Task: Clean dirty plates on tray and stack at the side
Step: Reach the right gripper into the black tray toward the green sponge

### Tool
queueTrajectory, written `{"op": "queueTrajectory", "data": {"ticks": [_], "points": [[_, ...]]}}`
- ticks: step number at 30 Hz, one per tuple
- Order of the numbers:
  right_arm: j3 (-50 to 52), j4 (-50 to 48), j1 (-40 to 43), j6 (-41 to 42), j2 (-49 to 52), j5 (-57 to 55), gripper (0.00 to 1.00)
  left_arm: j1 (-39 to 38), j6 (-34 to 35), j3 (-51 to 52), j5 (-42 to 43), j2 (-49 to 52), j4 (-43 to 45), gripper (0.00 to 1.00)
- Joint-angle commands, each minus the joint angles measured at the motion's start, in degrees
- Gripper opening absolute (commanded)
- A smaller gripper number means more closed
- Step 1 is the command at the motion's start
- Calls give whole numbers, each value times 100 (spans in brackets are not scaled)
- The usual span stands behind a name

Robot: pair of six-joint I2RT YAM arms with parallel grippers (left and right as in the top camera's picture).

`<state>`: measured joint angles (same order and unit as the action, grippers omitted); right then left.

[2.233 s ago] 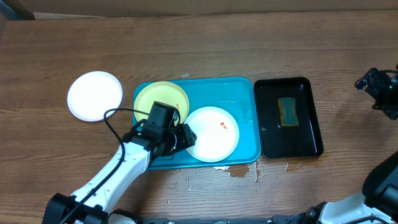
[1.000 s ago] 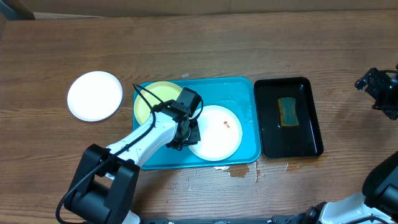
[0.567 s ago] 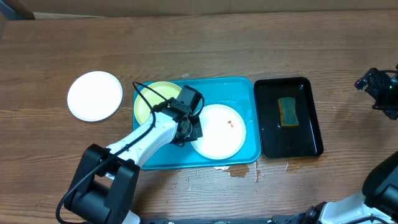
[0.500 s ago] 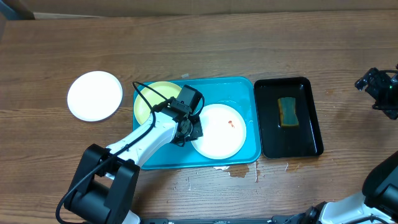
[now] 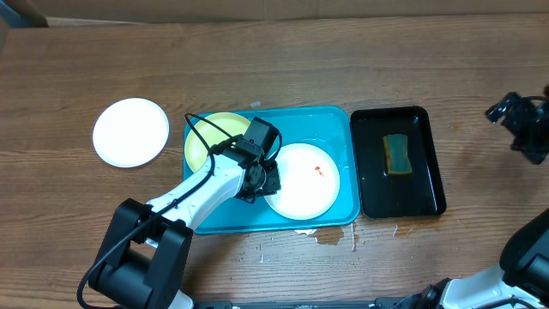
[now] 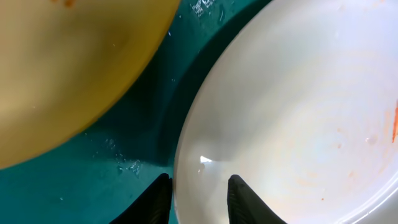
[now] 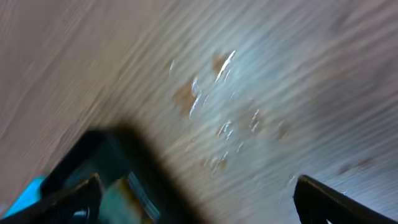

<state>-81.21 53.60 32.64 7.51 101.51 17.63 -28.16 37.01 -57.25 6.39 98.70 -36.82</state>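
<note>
Wet tray (image 5: 341, 129): risk of skidding white plate (image 5: 302, 184) right, or riding it up the rim, if dragged not lifted. Risk too of knocking yellow-green plate (image 5: 208, 137), just left of it in same tray, w/ only a thin strip of tray floor between. Hold at thin left rim only = likely tip or drop on lift. Orange smear (image 5: 318, 171) not yet wiped, so not to be stacked on other white plate (image 5: 130, 131), left of tray on table (image 5: 274, 60): would spread dirt.

Left claw (image 6: 198, 186) at white plate's left rim, straddling it: one finger (image 6: 158, 199) outside over tray floor, other over plate. Part-spread; cannot tell whether pinching rim or loose. Right claw (image 7: 198, 186) spread wide, holding nothing, far right past black tray (image 5: 433, 197), well apart from every plate.
</note>
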Motion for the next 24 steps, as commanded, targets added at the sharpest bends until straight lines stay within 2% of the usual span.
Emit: {"op": "queueTrajectory", "data": {"ticks": [1, 3, 4, 5, 6, 9, 14, 24], "points": [[-55, 190, 0, -39, -46, 970, 100, -35, -153, 61, 201, 33, -9, 33], [-57, 186, 0, -42, -48, 1300, 99, -35, -195, 61, 304, 37, -11, 31], [-101, 192, -13, -22, -61, 1561, 77, -35, -223, 61, 356, 42, -17, 29], [-118, 210, -28, 11, -98, 1635, 68, -35, -232, 61, 358, 42, -20, 29], [-116, 210, -52, 4, -146, 1659, 63, -35, -234, 61, 358, 42, -22, 29], [-116, 192, -249, -144, -396, 1488, 63, -35, -229, 61, 356, 44, -39, 29], [-116, 363, -868, -153, -807, 560, 63, -31, -203, 61, 374, 107, -42, 32], [140, 846, -2389, -142, -807, -660, 63, 22, -197, 35, 463, 291, -63, 34]]}}
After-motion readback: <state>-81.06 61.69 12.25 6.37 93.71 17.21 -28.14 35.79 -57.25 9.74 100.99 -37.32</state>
